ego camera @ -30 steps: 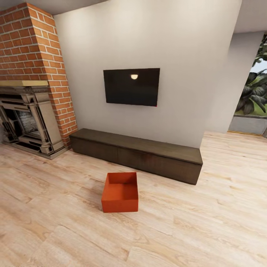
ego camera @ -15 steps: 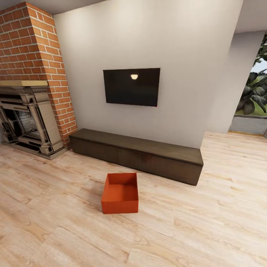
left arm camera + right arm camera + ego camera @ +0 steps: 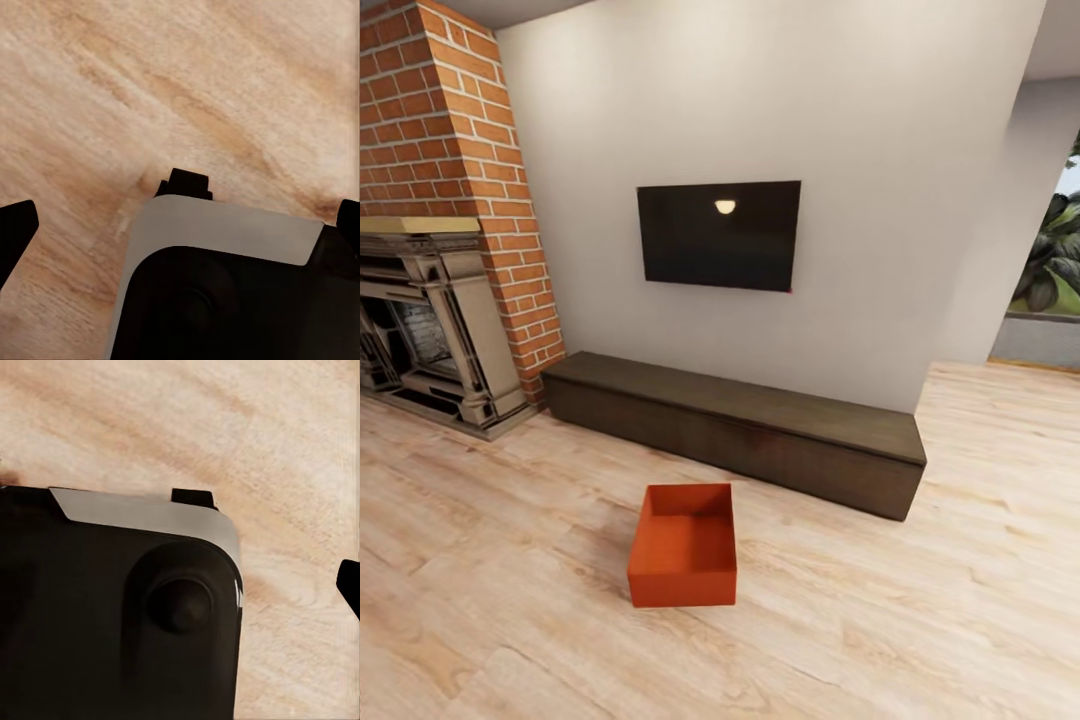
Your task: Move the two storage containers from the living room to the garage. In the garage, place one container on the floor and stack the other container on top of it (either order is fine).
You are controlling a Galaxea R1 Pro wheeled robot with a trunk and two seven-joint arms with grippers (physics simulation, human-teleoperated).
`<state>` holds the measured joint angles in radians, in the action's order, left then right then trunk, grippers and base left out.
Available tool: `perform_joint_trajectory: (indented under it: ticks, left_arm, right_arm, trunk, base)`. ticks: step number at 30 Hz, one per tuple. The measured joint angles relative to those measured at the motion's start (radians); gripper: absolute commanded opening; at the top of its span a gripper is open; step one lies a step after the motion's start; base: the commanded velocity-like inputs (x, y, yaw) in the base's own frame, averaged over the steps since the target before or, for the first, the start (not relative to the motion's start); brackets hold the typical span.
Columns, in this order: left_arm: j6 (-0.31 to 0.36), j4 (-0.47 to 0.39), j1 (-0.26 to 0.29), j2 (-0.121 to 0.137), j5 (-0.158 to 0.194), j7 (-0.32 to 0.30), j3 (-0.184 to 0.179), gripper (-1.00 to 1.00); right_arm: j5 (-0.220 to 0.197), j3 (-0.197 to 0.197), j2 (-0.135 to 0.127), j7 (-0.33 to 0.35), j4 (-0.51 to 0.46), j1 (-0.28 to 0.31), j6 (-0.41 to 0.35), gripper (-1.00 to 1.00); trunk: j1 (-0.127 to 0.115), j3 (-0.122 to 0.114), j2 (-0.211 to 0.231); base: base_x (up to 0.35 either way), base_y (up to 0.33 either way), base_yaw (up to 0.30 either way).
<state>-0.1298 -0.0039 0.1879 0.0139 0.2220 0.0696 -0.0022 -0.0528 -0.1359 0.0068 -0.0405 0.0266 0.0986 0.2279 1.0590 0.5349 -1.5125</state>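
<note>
Wood plank floor (image 3: 920, 620) holds 1 orange-red storage container (image 3: 683, 545), unlabelled

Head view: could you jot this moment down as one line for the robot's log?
place: living room | orange bin upright, open-topped, alone on wood floor | in front of dark low cabinet under TV | fireplace left | not gripped

Fireplace (image 3: 430, 320) cut off at 9 o'clock edge of head view. Patio glass and plants (image 3: 1055, 270) clipped at 3 o'clock. Left end effector (image 3: 180, 217): fingertips cropped at frame edges. Right end effector (image 3: 352, 585): one fingertip visible, spread indeterminate.
</note>
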Motion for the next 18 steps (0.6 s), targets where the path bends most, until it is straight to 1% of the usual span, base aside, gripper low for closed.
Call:
perform_joint_trajectory:
  ticks: [5,13,18]
  left_arm:
    - [-0.001,0.000,0.000,0.000,0.000,0.000,0.000,1.00]
    - [-0.001,0.000,0.000,0.000,0.000,0.000,0.000,1.00]
    - [-0.001,0.000,0.000,-0.001,0.000,0.000,0.000,1.00]
  right_arm:
    - [0.000,0.000,-0.001,0.000,0.000,0.000,0.000,1.00]
    - [-0.001,0.001,-0.001,0.000,0.000,0.000,-0.002,1.00]
    - [-0.001,0.002,-0.002,0.002,0.000,0.000,-0.002,1.00]
  trunk:
    - [0.000,0.000,0.000]
    - [0.000,0.000,0.000]
    - [0.000,0.000,0.000]
  base:
    - [0.299,0.000,0.081]
    - [0.268,0.008,0.011]
    - [0.249,0.148,0.001]
